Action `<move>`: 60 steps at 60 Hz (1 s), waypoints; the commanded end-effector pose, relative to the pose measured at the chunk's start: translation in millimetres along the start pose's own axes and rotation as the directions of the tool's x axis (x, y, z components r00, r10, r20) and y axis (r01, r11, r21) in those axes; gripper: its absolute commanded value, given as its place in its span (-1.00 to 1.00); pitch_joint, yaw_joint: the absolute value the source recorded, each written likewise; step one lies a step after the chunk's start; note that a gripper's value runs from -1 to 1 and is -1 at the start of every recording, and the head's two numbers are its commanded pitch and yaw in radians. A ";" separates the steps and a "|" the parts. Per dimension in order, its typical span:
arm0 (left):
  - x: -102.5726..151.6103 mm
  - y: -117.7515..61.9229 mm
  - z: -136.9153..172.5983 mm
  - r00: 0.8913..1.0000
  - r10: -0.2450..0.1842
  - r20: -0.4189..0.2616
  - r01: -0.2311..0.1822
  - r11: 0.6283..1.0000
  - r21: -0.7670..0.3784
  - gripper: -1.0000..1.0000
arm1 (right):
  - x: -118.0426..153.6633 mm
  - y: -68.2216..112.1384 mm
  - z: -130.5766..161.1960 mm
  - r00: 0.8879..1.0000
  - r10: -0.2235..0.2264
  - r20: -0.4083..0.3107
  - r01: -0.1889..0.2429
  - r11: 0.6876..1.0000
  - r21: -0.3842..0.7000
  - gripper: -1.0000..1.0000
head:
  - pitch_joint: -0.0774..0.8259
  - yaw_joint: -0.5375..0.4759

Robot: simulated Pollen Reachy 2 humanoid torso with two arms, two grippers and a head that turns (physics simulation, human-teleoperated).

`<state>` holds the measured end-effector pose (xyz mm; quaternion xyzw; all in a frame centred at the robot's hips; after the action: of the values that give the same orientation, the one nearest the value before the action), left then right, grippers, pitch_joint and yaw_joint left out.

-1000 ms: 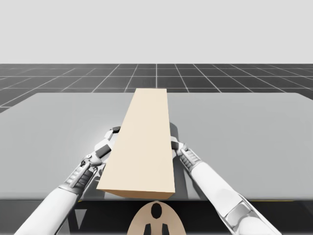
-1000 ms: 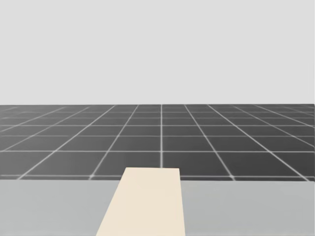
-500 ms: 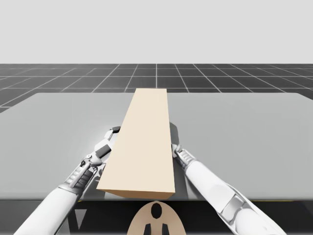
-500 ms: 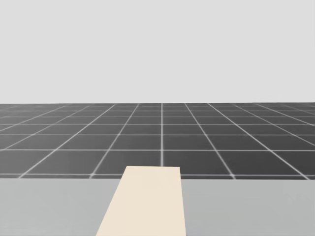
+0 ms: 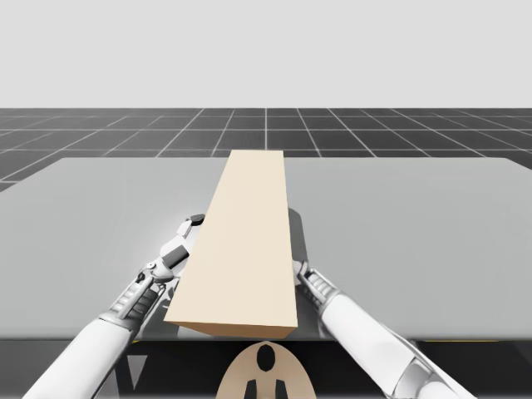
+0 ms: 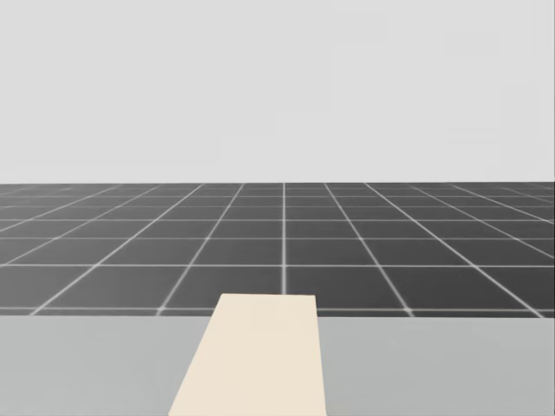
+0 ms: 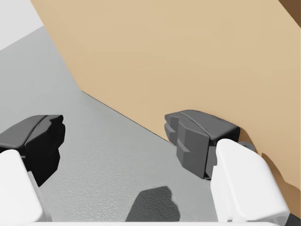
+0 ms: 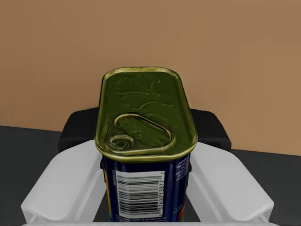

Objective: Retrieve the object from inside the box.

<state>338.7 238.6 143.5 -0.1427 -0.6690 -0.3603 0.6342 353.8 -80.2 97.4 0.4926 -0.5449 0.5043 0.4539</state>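
Blue can (image 8: 143,113) with gold lid, clenched in right hand (image 8: 146,129) inside long tan box (image 5: 249,241) at tabletop's (image 5: 416,224) near edge; left hand (image 7: 120,141) released, beside box's left wall.

A long tan cardboard box (image 5: 245,241) lies lengthwise on the grey tabletop (image 5: 416,224), one end at the near edge and the other pointing toward the far edge. My left arm (image 5: 91,353) reaches in, and its tool (image 5: 189,231) sits against the box's left side. My right arm (image 5: 366,332) reaches the box's right side near its close end. A dark gridded floor (image 5: 100,137) lies beyond.
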 end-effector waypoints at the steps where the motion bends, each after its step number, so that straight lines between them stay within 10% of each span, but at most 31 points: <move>1: -2.5 -20.9 -12.1 0.999 0.033 0.002 -0.033 0.998 -0.054 -1.00 | 1.6 17.4 38.1 1.000 0.015 -0.006 -0.015 1.000 -0.025 1.00 | -0.74 0.09; 32: -1.7 -18.9 -11.7 0.999 0.036 0.008 -0.036 0.998 -0.045 -1.00 | 30.6 30.0 171.4 0.970 0.201 -0.137 -0.231 0.936 -0.266 1.00 | -0.77 0.10; 60: -1.1 -16.6 -10.3 0.999 0.038 0.011 -0.037 0.999 -0.034 -1.00 | 117.9 19.2 233.0 0.891 0.393 -0.226 -0.453 0.791 -0.412 1.00 | -0.77 0.11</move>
<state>339.4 240.1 143.6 -0.1384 -0.6718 -0.3511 0.6374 311.8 -306.6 152.3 0.2480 -0.6712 0.4863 0.5015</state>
